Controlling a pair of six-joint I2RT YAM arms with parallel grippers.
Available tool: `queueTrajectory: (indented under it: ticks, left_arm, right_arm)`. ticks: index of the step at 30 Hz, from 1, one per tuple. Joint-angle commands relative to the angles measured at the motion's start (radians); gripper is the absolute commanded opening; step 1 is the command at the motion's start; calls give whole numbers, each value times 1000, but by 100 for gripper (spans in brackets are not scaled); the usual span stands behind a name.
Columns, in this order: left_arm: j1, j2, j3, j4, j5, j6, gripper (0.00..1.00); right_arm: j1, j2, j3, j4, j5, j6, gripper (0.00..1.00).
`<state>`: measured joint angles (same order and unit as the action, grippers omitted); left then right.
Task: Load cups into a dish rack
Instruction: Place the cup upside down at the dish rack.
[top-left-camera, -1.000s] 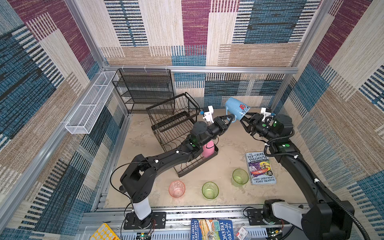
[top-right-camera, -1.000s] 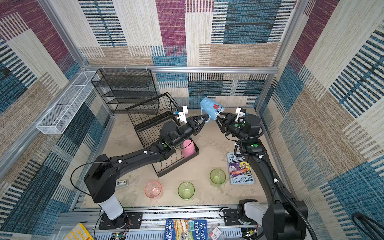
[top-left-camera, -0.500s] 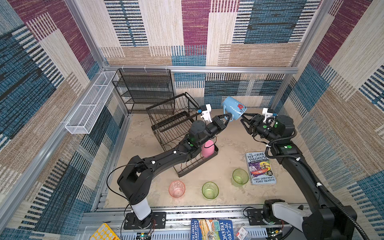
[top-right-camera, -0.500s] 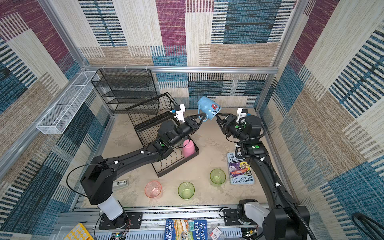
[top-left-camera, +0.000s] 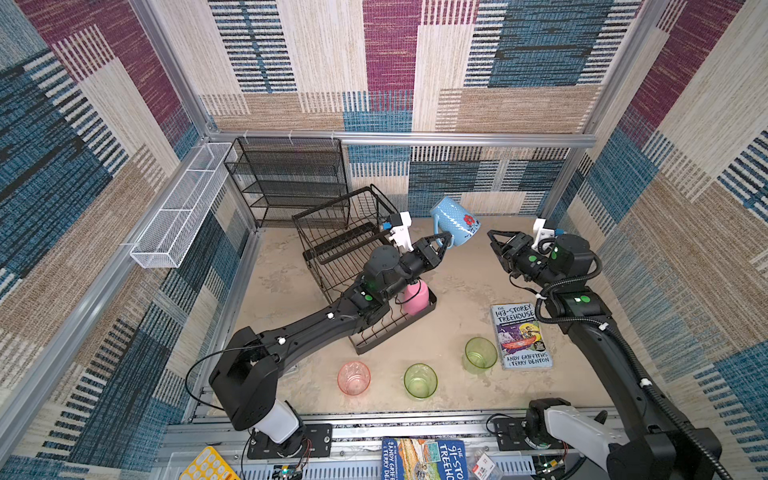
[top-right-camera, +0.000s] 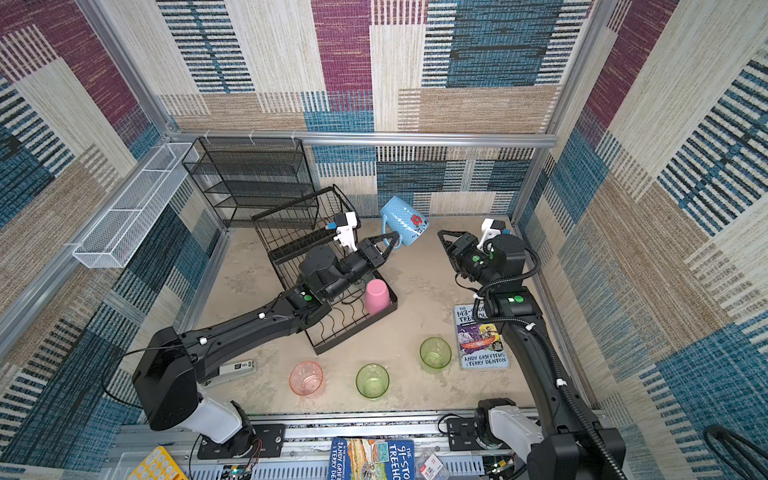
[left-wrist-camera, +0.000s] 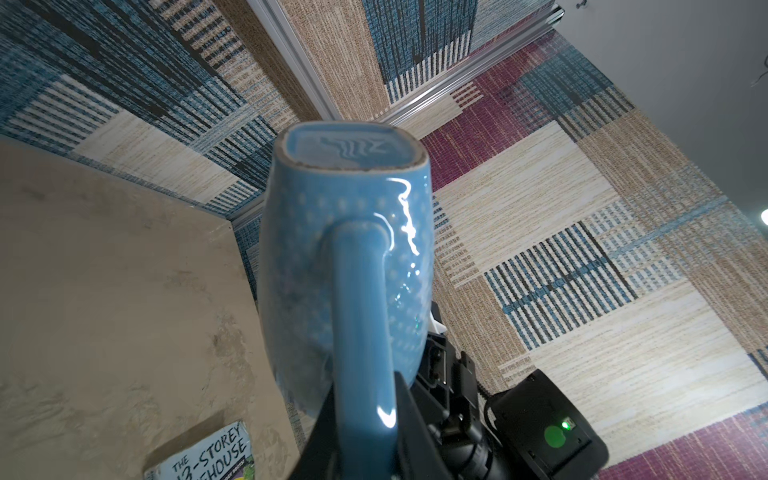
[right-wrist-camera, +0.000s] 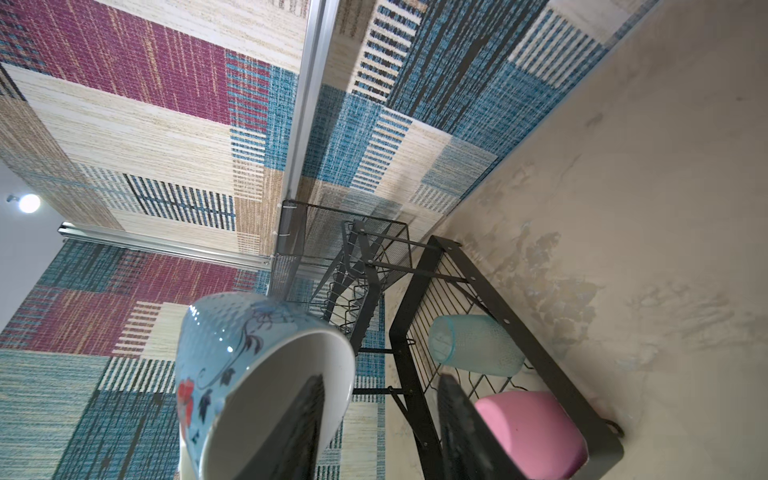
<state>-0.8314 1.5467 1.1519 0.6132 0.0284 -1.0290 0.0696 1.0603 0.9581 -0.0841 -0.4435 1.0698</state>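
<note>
My left gripper (top-left-camera: 444, 241) is shut on the handle of the blue mug (top-left-camera: 453, 222), held tilted in the air beside the dish rack (top-left-camera: 395, 336); the left wrist view shows the handle (left-wrist-camera: 357, 316) between the jaws. My right gripper (top-left-camera: 492, 237) stands open just right of the mug, apart from it. An opaque pink cup (top-left-camera: 415, 297) stands upside down in the rack's lower tray. A grey-teal cup (right-wrist-camera: 473, 345) lies beside it, hidden in both top views. On the floor stand a translucent pink cup (top-left-camera: 353, 377) and two green ones (top-left-camera: 419, 380) (top-left-camera: 481, 352).
A book (top-left-camera: 521, 334) lies on the floor under my right arm. A black mesh shelf unit (top-left-camera: 291, 178) stands at the back wall behind the rack. A white mesh trough (top-left-camera: 178, 208) hangs on the left wall. Patterned walls enclose all sides.
My left gripper has carried the blue mug a little to the left, away from the right gripper. The right gripper stays open and has barely moved.
</note>
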Motion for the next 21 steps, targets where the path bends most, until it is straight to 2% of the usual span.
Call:
queueTrajectory:
  ticks: [1, 9, 21]
  left_arm:
    - [2, -43, -41, 28, -45, 80, 3]
    - [2, -145, -149, 10, -101, 128, 3]
    - [2, -324, -294, -139, -196, 198, 3]
  right_arm:
    - [1, -12, 8, -15, 55, -58, 48]
    - [0, -13, 5, -18, 68, -76, 48]
    - [1, -12, 11, -29, 83, -141, 48]
